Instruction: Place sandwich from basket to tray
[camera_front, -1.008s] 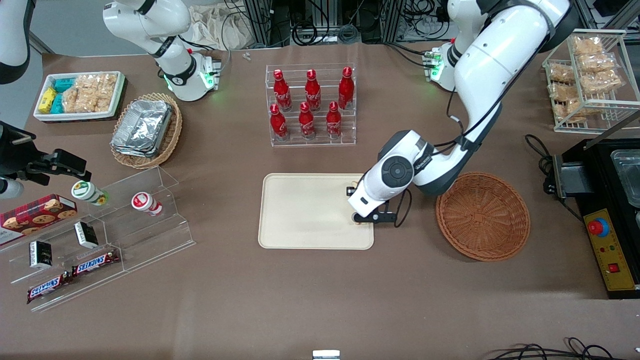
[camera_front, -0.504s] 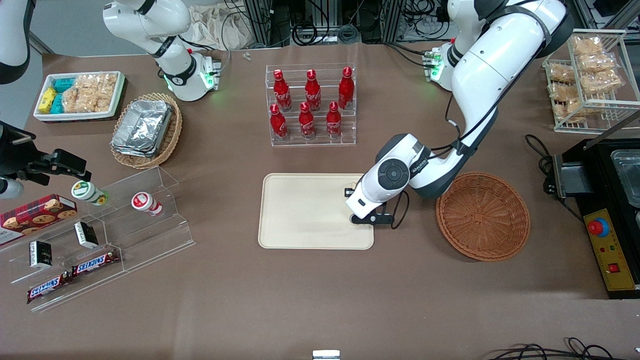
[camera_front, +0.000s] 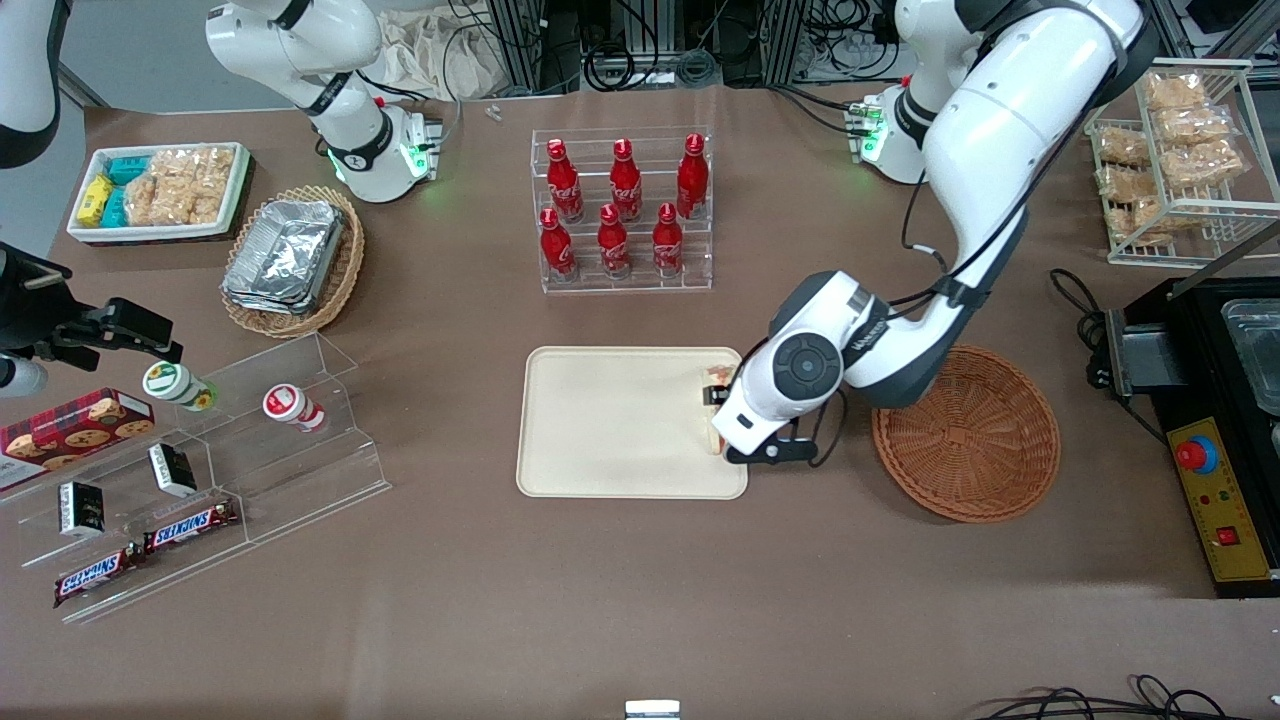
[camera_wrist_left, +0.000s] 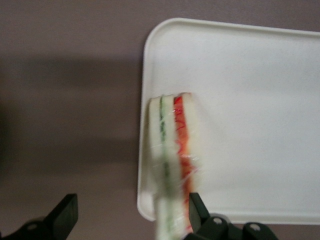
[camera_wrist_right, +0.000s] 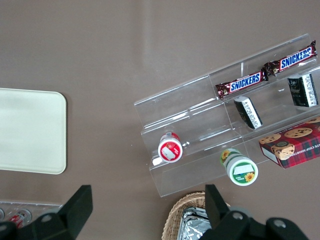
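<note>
Even, bright overhead light; the tabletop (camera_front: 600, 600) shows soft shadows under the arm. In the wrist view the sandwich (camera_wrist_left: 175, 150) nearest the end effector (camera_wrist_left: 130, 220) is blurred, with a broad dim shadow on the tabletop beside it

Front camera looks down over the whole table (camera_front: 640, 600); both wrist cameras face straight down, closer, all three sharing the tray (camera_front: 610, 420) (camera_wrist_left: 250, 100) (camera_wrist_right: 30, 130).

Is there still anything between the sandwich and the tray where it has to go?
Nothing visible does. The sandwich already lies on the tray, close to the tray's edge nearest the basket, which holds nothing. The gripper is open above that edge, one finger beside the sandwich, not clamping it.
</note>
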